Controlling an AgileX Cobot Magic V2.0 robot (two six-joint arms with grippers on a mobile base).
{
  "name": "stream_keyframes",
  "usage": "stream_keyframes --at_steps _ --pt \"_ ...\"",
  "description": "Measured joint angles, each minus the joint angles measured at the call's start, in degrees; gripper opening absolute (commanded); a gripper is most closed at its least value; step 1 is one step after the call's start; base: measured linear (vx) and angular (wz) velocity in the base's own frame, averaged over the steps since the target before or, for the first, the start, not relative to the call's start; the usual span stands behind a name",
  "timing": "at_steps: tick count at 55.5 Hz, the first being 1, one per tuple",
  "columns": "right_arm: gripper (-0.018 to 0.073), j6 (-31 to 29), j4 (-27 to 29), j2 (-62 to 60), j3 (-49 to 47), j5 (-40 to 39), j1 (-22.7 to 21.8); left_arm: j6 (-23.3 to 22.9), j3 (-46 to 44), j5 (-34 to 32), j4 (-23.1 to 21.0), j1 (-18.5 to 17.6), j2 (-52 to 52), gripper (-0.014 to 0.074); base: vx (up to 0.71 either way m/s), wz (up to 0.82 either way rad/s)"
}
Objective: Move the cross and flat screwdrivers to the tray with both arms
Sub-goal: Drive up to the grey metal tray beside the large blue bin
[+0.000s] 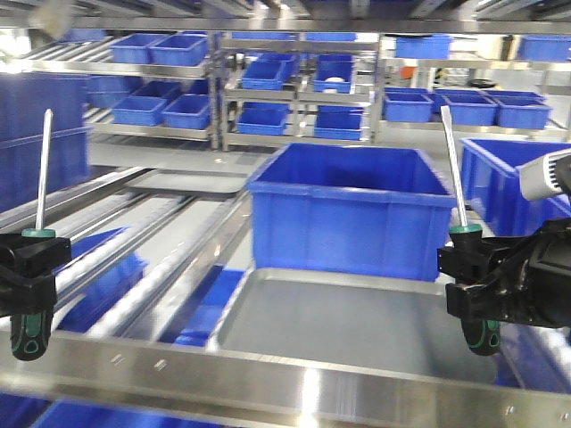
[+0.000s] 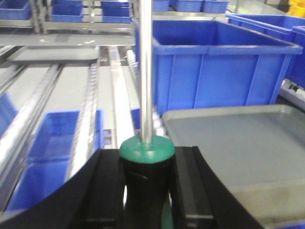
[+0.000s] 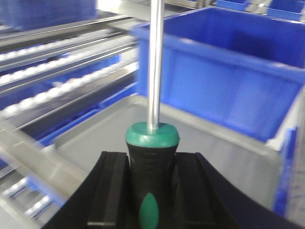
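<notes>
My left gripper [image 1: 27,267] is shut on a screwdriver [image 1: 36,234] with a black and green handle, shaft pointing up, at the far left beside the roller conveyor. In the left wrist view its handle [image 2: 146,164] sits between the black fingers [image 2: 188,186]. My right gripper [image 1: 473,276] is shut on a second screwdriver [image 1: 459,218], shaft up, at the right edge of the grey tray [image 1: 357,325]. In the right wrist view that handle [image 3: 151,167] is clamped above the tray [image 3: 95,138]. I cannot tell which tip is cross or flat.
A large blue bin [image 1: 350,209] stands right behind the tray. Another blue bin [image 1: 513,178] is at the right. Roller conveyor rails [image 1: 134,241] run on the left with blue bins beneath. Shelves of blue bins [image 1: 294,85] fill the back. A steel rail [image 1: 268,374] crosses the front.
</notes>
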Motion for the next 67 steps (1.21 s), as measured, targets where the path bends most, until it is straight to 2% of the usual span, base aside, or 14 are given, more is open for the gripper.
stream_keyframes --at_steps 32,67 --pt "-0.0008 0.00 0.00 0.00 0.00 0.00 0.00 0.00 0.00 0.00 0.00 0.00 0.00 -0.0003 0.23 -0.26" --pt "-0.0008 0.00 0.00 0.00 0.00 0.00 0.00 0.00 0.00 0.00 0.00 0.00 0.00 -0.0003 0.04 -0.05"
